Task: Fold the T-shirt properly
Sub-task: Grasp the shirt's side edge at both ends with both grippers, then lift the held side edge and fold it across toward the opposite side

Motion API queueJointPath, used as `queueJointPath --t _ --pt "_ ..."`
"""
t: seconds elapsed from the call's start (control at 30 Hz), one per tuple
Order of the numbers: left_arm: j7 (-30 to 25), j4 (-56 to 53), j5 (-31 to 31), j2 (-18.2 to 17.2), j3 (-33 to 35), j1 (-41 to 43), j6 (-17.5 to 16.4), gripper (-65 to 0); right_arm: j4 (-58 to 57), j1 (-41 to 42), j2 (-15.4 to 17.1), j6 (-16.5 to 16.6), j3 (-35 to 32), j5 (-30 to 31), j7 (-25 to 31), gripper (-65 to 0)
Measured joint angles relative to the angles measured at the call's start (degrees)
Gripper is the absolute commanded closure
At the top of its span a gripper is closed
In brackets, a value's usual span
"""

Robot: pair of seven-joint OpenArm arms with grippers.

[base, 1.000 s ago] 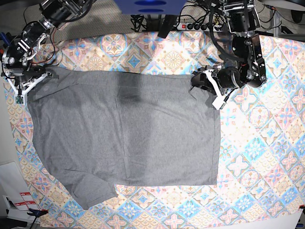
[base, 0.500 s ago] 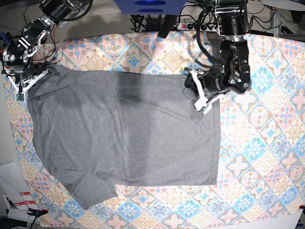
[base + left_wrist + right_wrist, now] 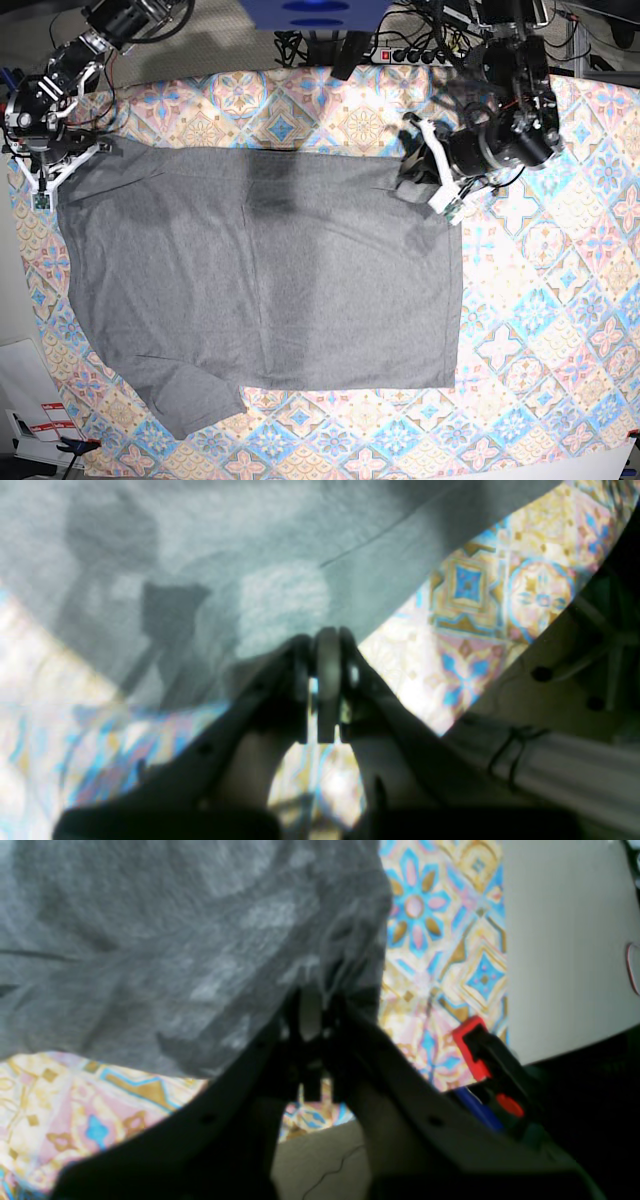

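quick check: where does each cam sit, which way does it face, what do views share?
Base: overhead, looking down on the T-shirt spread on the tablecloth; both arms show.
Left wrist: behind the left gripper, facing along its shut fingers at the shirt's edge.
Right wrist: behind the right gripper, facing its shut fingers pinching grey cloth.
Shared: all three show shirt and tablecloth.

Tile-patterned tablecloth (image 3: pixel 560 330) covers the table, blue/pink/yellow. Power strip (image 3: pixel 405 55) w/ black cables along far edge. White paper w/ red marks (image 3: pixel 45 420) at near-left corner. Grey floor (image 3: pixel 215 40) beyond.
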Motion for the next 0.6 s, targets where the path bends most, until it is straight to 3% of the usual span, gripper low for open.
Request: queueJointPath --t 0.23,0.47,0.6 --pt "2.3 0.5 -3.8 -0.6 -7.0 0.7 0.0 0.0 0.0 -0.1 -0.1 0.0 0.0 0.0 0.0 -1.2" --pt "2.7 2.1 -6.9 -2.1 -8.3 1.5 0.0 0.0 0.0 0.1 -0.1 0.0 0.0 0.2 0.0 -1.1" --pt "4.9 0.9 -7.3 -1.9 -8.9 -2.2 0.0 0.0 0.0 0.9 0.0 0.0 0.0 0.1 0.0 -1.2"
